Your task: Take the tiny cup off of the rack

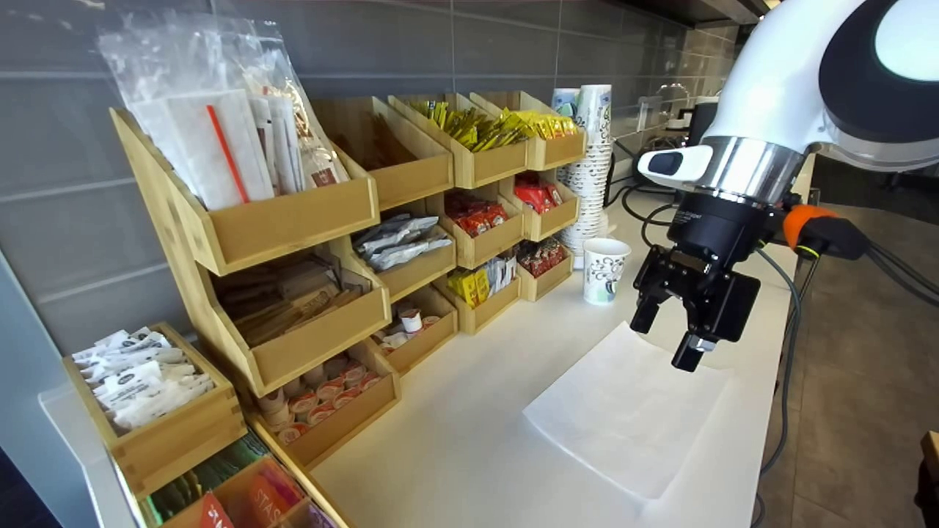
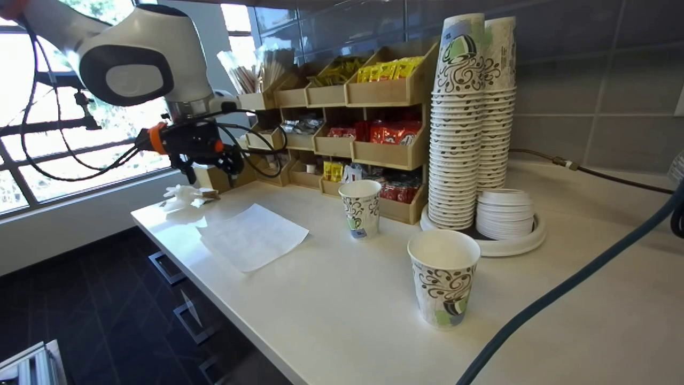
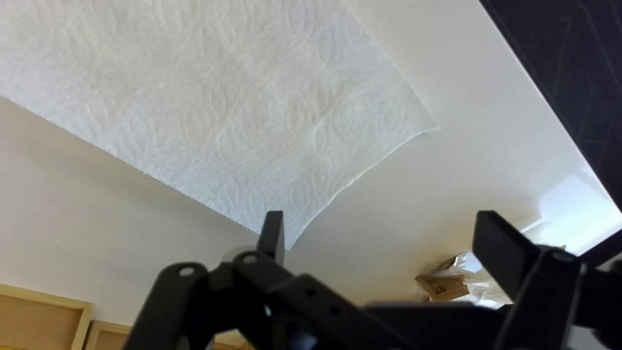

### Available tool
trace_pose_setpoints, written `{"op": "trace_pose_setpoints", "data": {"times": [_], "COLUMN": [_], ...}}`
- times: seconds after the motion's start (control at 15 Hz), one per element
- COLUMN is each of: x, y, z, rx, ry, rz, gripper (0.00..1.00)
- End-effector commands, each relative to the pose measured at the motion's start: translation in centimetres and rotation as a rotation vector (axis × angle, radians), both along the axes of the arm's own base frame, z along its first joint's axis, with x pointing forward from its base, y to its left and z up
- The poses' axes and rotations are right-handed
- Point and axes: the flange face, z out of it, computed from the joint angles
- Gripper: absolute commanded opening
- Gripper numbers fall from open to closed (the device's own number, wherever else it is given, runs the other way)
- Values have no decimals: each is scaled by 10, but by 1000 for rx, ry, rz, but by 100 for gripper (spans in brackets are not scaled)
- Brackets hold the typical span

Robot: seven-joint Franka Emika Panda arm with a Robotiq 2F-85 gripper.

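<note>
The tiny cup [image 1: 411, 321] is a small pale tub with a reddish top. It sits in a bottom-row bin of the light wooden rack [image 1: 297, 229], raised a little above other small tubs and a white item. It also shows as a small pale shape [image 2: 311, 168] in an exterior view of the rack [image 2: 380, 92]. My gripper [image 1: 666, 339] is open and empty, pointing down above the counter, away from the rack. Its spread fingers also show in an exterior view [image 2: 211, 174] and in the wrist view [image 3: 379, 221]. The tiny cup is out of the wrist view.
A white paper towel [image 1: 631, 411] lies on the counter under the gripper. Paper cups [image 2: 360, 208] [image 2: 443, 278] and tall cup stacks [image 2: 457, 133] stand beside the rack. A bin of red-topped tubs [image 1: 359, 425] is nearby. Crumpled wrappers [image 2: 184, 195] lie near the counter's far end.
</note>
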Motion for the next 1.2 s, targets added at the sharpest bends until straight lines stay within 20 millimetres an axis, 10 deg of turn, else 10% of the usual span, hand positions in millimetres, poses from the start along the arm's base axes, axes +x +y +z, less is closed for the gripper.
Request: {"op": "trace_pose_setpoints", "data": {"times": [0.0, 0.47, 1.13], "x": [16, 58, 139], "y": [24, 72, 88], "z": [0, 10, -13], "rx": [-6, -19, 60], "ry": [-49, -265, -372], "rz": [-2, -42, -244], "gripper": [100, 100, 100]}}
